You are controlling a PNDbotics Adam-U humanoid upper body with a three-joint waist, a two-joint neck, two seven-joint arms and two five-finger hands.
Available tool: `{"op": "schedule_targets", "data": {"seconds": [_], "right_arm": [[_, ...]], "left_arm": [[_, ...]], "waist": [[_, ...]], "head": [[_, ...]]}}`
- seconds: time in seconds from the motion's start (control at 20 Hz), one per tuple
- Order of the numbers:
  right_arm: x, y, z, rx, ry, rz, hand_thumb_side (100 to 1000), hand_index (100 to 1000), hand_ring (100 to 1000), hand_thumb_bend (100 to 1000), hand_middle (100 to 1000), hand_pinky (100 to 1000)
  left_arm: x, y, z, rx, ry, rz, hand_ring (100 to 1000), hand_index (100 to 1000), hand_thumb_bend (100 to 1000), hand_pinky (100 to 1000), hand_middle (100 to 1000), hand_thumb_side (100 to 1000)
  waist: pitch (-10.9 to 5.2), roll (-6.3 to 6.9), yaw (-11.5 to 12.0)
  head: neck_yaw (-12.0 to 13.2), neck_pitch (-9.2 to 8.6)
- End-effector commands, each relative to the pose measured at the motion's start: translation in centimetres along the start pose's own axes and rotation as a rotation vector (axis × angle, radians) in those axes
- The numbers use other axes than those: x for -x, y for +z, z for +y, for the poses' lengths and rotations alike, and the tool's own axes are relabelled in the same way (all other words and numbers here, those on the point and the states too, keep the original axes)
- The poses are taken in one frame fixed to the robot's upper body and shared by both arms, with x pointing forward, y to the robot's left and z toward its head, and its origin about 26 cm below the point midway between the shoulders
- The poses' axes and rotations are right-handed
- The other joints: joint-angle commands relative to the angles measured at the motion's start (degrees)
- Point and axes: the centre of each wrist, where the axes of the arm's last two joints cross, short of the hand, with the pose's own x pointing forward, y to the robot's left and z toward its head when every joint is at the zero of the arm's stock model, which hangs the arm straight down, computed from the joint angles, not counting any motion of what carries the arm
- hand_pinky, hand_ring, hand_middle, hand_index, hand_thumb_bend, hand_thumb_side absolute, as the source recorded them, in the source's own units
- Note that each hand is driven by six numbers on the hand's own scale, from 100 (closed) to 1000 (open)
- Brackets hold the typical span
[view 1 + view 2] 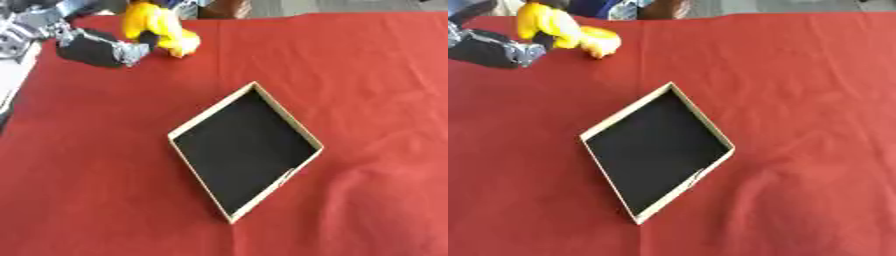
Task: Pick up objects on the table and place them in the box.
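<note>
Far left, upper corner: the robot's left hand [94, 48], black with silver fittings, reaches in from the left edge and lies low over the red cloth [367, 75] covering the table. Its forward end meets a yellow object [157, 27]; the contact area is blurred, and whether the fingers are curled round the object or merely alongside it cannot be told.

The yellow object sits at the far left part of the table, near the cloth's back edge. It is lumpy and rounded, with a second, paler yellow object beyond its right end. Its exact nature cannot be made out. It is well apart from the box and outside it.

Centre: the box [213, 115], a shallow open tray with pale tan walls and a black interior, rests flat on the cloth, turned so that its corners point toward the far and near sides, giving a diamond outline. Nothing is visible inside it apart from a small light mark by the lower right wall.

Right: the cloth shows soft wrinkles, most marked at the lower right. The right hand appears in neither view.
</note>
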Motion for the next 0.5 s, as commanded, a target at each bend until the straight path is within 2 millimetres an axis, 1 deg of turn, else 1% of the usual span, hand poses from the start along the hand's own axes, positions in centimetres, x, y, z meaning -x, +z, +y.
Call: {"op": "schedule_targets", "data": {"seconds": [0.05,0.2,0.5], "right_arm": [[-1.1,-0.8,-0.9,-0.010,0.056,-0.033,523,848,804,100,776,907],[-1.2,-0.8,-1.0,-0.011,0.068,-0.040,523,848,804,100,775,907],[-1.2,-0.7,-0.9,-0.003,0.068,-0.038,523,848,803,100,775,907]], "left_arm": [[-2.4,-1.0,-0.4,0.040,0.012,-0.078,433,637,100,597,515,100],[-2.8,-1.4,-2.5,0.097,0.055,-0.078,430,639,100,601,518,100],[-2.2,-1.6,-6.2,0.125,0.121,-0.016,431,648,100,615,528,100]], "waist": [[-1.59,-0.01,0.12],[-1.49,-0.04,0.13],[-1.15,0.00,0.27]], "head": [[-0.39,-0.01],[-0.58,-0.01],[-1.27,-0.27]]}}
